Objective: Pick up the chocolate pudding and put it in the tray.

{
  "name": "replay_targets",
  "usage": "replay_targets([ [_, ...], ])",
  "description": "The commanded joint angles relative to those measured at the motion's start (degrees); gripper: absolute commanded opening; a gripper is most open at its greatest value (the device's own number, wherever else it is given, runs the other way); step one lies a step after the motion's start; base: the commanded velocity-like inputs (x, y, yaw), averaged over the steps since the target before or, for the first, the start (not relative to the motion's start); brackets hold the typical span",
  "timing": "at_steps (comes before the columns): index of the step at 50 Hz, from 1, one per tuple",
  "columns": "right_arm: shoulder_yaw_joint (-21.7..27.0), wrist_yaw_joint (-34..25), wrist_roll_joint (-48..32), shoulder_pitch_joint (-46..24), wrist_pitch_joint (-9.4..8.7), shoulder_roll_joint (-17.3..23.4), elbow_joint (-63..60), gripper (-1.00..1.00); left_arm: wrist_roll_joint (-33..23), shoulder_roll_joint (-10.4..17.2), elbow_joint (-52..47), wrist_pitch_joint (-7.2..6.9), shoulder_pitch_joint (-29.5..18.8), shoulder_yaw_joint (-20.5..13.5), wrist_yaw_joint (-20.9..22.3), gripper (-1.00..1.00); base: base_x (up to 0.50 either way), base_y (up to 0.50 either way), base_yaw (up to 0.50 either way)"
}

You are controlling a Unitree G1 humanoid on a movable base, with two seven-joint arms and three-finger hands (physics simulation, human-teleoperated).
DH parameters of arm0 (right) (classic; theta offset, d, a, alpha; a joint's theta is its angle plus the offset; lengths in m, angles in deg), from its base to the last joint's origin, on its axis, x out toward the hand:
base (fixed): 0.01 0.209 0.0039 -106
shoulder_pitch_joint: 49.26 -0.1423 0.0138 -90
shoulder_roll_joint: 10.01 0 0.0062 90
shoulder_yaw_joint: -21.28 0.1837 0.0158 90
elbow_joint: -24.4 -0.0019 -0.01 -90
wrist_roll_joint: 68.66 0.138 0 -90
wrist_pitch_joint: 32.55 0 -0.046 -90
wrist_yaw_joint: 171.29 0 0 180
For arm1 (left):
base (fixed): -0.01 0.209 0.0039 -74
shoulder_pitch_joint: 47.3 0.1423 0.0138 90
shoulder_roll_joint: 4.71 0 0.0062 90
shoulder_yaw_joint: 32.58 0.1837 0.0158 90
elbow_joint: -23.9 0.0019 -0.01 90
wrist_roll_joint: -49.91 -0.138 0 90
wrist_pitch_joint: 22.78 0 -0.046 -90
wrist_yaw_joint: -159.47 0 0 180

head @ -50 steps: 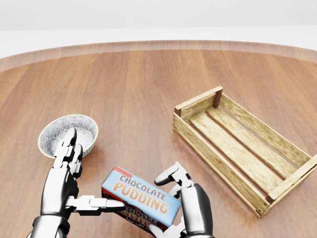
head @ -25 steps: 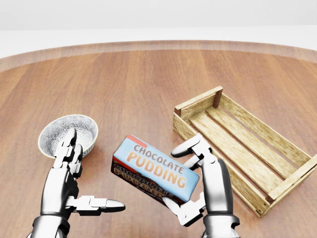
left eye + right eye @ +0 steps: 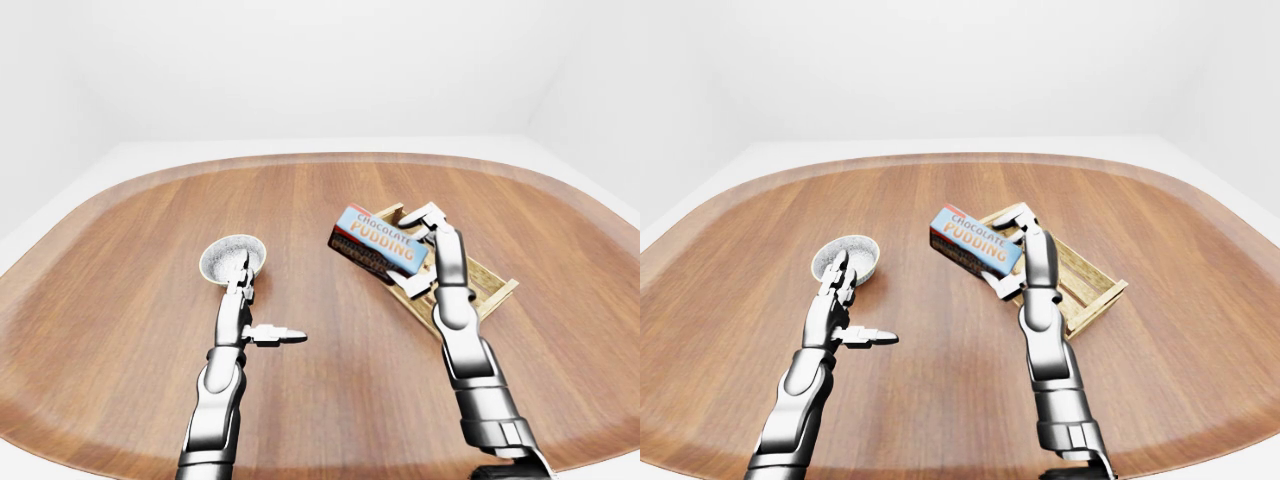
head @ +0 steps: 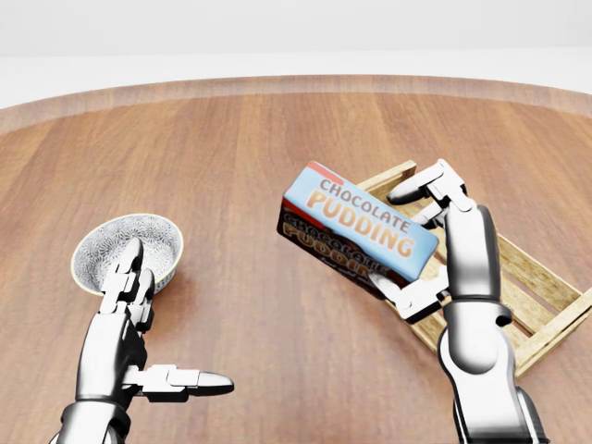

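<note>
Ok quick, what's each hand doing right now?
Left hand: open, holding nothing.
Right hand: shut on the chocolate pudding box, near the wooden tray.

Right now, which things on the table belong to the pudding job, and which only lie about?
Job: blue chocolate pudding box, held in right hand; slatted wooden tray.
Lying about: patterned grey bowl; open left hand, holding nothing.

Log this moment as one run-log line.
right hand: shut on pudding box, lifted, beside crate | left hand: open, empty, near bowl | box not yet in crate
</note>
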Motion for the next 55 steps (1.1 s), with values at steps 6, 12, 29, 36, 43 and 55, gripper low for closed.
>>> replay_targets([
  [6, 5.36, 3.75, 4.83, -16.29, 0.00, 9.39, 29.61, -1.00, 0.33, 0.02, 0.32, -0.19, -0.30, -0.14, 0.02, 1.00, 0.00, 0.00, 0.00],
  [12, 6.00, 2.08, 9.80, -21.84, 0.00, 11.96, 39.43, -1.00, 0.32, 0.03, 0.46, -0.10, -0.36, -0.16, 0.08, 1.00, 0.00, 0.00, 0.00],
  [29, 6.92, 1.92, 9.42, -26.12, 0.00, 17.07, 43.26, -1.00, 0.35, 0.01, 0.41, -0.39, -0.42, -0.18, 0.00, 1.00, 0.00, 0.00, 0.00],
  [36, 6.81, 3.26, 8.64, -28.57, 0.00, 18.97, 51.02, -1.00, 0.43, -0.04, -0.02, -0.92, -0.40, -0.14, -0.16, 1.00, 0.00, 0.00, 0.00],
  [43, 6.31, 5.34, 7.56, -31.06, 0.00, 20.67, 59.54, -1.00, 0.53, -0.03, -0.28, -1.26, -0.34, -0.16, -0.19, 1.00, 0.00, 0.00, 0.00],
  [55, 5.85, 7.68, 6.18, -32.73, 0.00, 21.20, 65.97, -1.00, 0.48, -0.06, 0.08, -1.11, -0.43, -0.07, -0.23, 1.00, 0.00, 0.00, 0.00],
])
